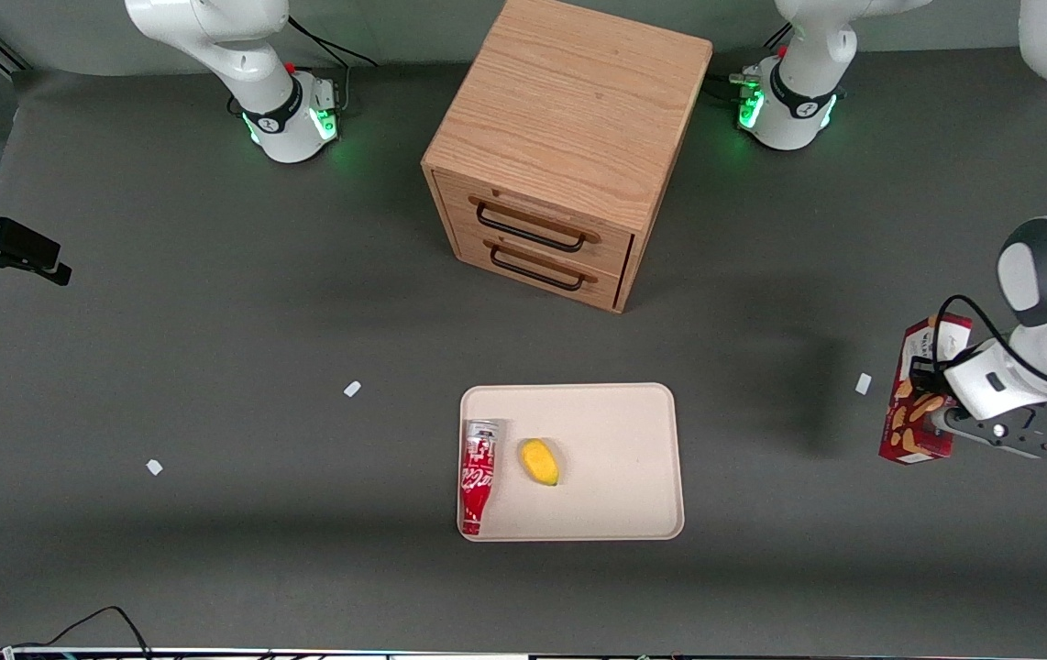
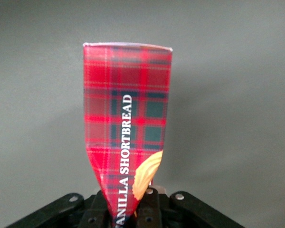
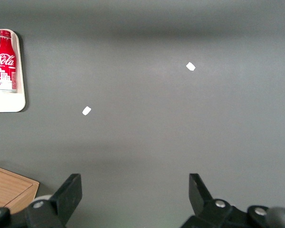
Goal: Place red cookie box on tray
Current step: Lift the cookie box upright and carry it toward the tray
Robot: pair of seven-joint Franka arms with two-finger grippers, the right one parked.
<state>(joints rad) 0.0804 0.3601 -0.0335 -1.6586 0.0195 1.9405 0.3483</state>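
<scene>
The red cookie box (image 1: 918, 362), a dark-red plaid carton with pictures of tan cookies, is at the working arm's end of the table. My left gripper (image 1: 934, 414) is shut on it. In the left wrist view the box (image 2: 127, 114) stands out from between the black fingers (image 2: 154, 209), which pinch its end to a narrow wedge; its lettering reads "VANILLA SHORTBREAD". The cream-beige tray (image 1: 620, 431) lies in the middle of the table, well apart from the box. Its corner also shows in the right wrist view (image 3: 9, 104).
A red-and-white soda bottle (image 1: 478, 475) and a small yellow fruit (image 1: 539, 461) lie on the tray's parked-arm half. A wooden drawer cabinet (image 1: 569, 137) stands farther from the front camera than the tray. Small white scraps (image 1: 863, 383) (image 1: 352, 389) (image 1: 154, 467) lie on the grey table.
</scene>
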